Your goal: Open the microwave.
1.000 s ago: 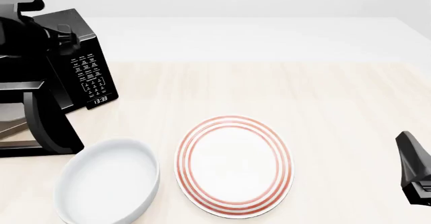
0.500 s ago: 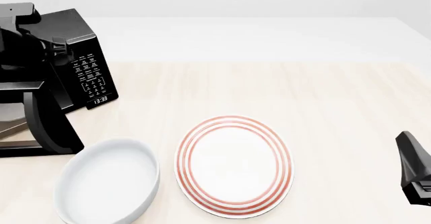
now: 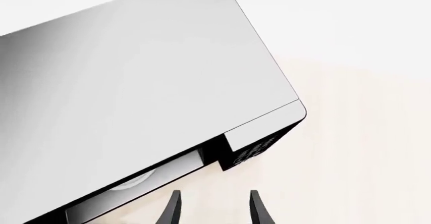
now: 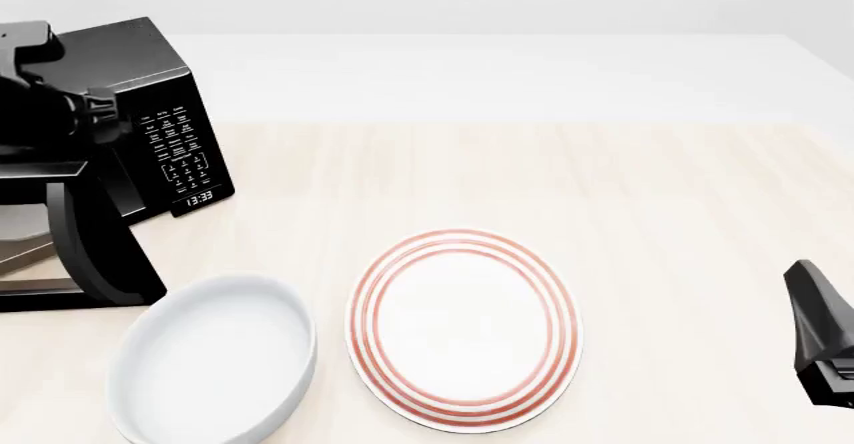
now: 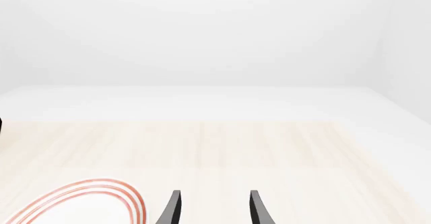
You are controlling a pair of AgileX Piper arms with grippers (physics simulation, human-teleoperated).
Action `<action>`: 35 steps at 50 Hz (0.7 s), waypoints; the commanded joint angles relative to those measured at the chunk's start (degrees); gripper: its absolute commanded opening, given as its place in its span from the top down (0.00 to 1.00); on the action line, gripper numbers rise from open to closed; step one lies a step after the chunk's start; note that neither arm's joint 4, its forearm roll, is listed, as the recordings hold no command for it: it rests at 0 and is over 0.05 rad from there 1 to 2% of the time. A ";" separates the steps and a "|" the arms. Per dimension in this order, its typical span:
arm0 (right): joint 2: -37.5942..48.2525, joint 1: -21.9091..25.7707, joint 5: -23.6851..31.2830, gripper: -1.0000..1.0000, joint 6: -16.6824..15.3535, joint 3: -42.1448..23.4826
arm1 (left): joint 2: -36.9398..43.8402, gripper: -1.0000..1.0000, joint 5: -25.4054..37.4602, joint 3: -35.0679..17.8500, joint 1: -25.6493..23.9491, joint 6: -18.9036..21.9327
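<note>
The microwave (image 4: pixel 160 134) has a glossy black casing whose smooth top reflects pale light in the left wrist view. The table (image 4: pixel 667 214) looks like light matt wood with fine grain. The red-ringed plate (image 4: pixel 465 326) and white bowl (image 4: pixel 214 364) appear smooth, like glazed ceramic.

Simulated kitchen tabletop: microwave (image 4: pixel 160 124), plate (image 4: pixel 465 329)
</note>
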 commanded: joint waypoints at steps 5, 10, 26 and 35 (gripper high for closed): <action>0.00 0.00 0.00 0.00 0.00 0.00 | 0.51 0.00 -1.31 1.26 1.96 -0.15; 0.00 0.00 0.00 0.00 0.00 0.00 | 1.08 0.00 -1.41 1.14 2.23 -0.18; 0.00 0.00 0.00 0.00 0.00 0.00 | 2.04 0.00 -2.73 2.08 4.54 -0.37; 0.00 0.00 0.00 0.00 0.00 0.00 | 2.09 0.00 -3.35 2.79 5.60 -0.31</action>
